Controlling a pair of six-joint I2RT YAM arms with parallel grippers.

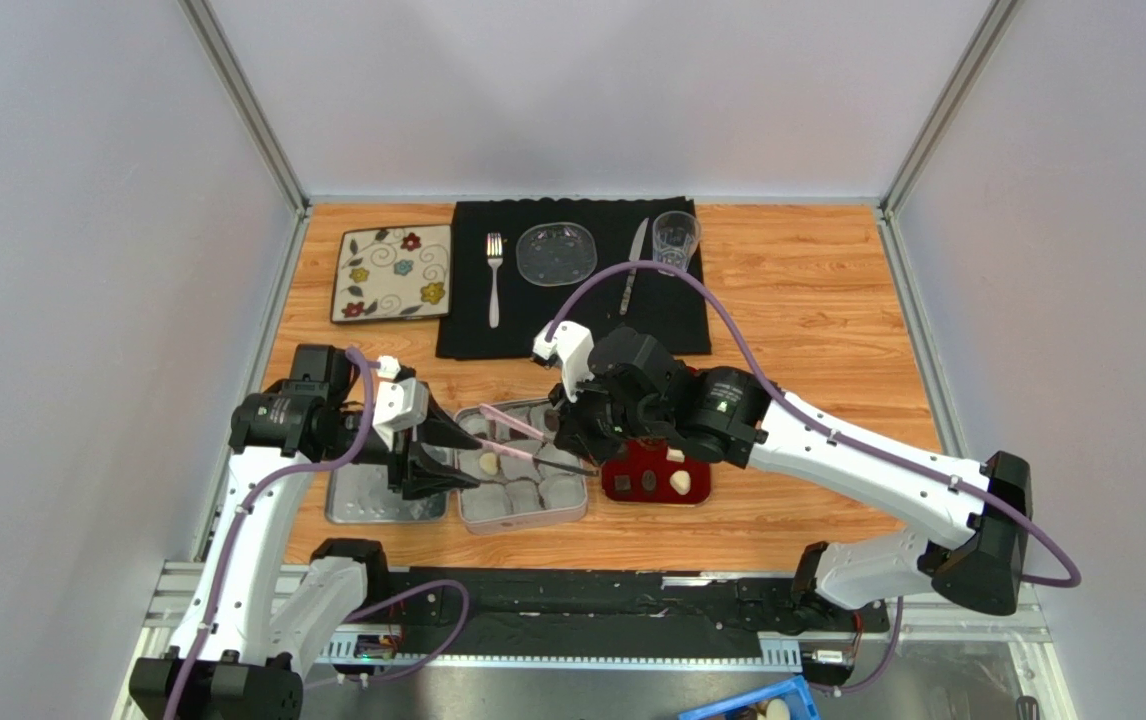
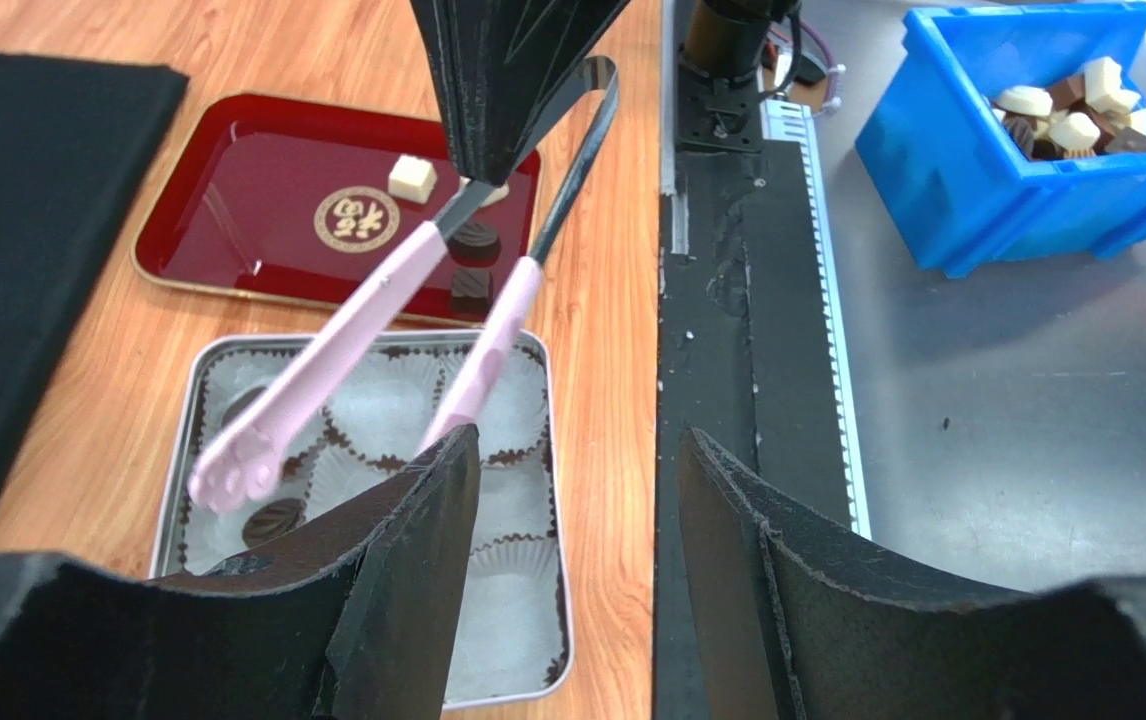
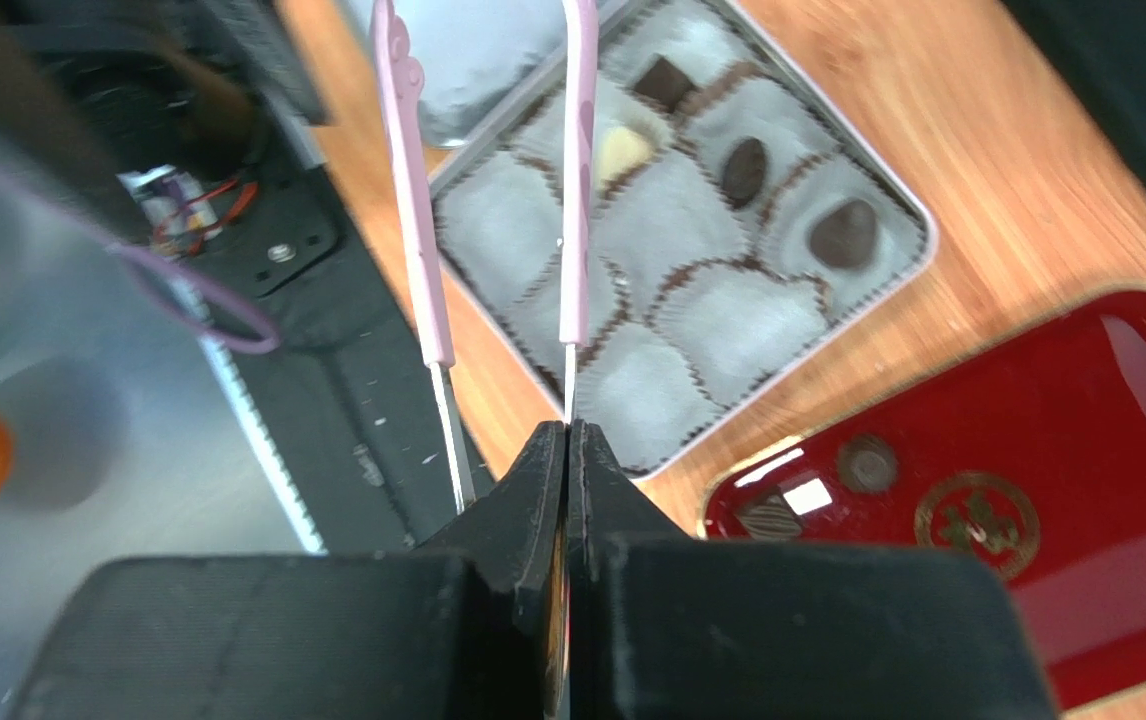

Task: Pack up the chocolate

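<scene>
While the right gripper [image 3: 567,444] is clamped shut on the metal end of the pink tongs [image 3: 579,225], the left gripper [image 2: 576,458] hangs just beside the tongs with its fingers apart and nothing between them — open, empty. From the right wrist, one tong leg runs straight into the seam between the fingers and the other passes just left of them; can't tell whether that second leg is pinched too. The tongs reach out over the tin [image 1: 527,519]. One paw-shaped tip shows above it in the left wrist view, and the other tip is hidden behind the left finger. The chocolate [image 3: 844,233] is split across three places. In the tin there are three dark pieces and one cream piece, each sitting in its own white paper cup [image 3: 737,323]. On the red tray [image 2: 234,195], just beside the tin on the wooden table [image 1: 820,300], there are at least one cream cube and two dark pieces lying loose in the half of the tray nearer the arm bases. The rest is a mixed pile in the blue bin [image 2: 985,210] — off the wood, on the grey metal surface by the arm bases. A flat metal lid [image 1: 361,503] lies just left of the tin, under the left gripper.
</scene>
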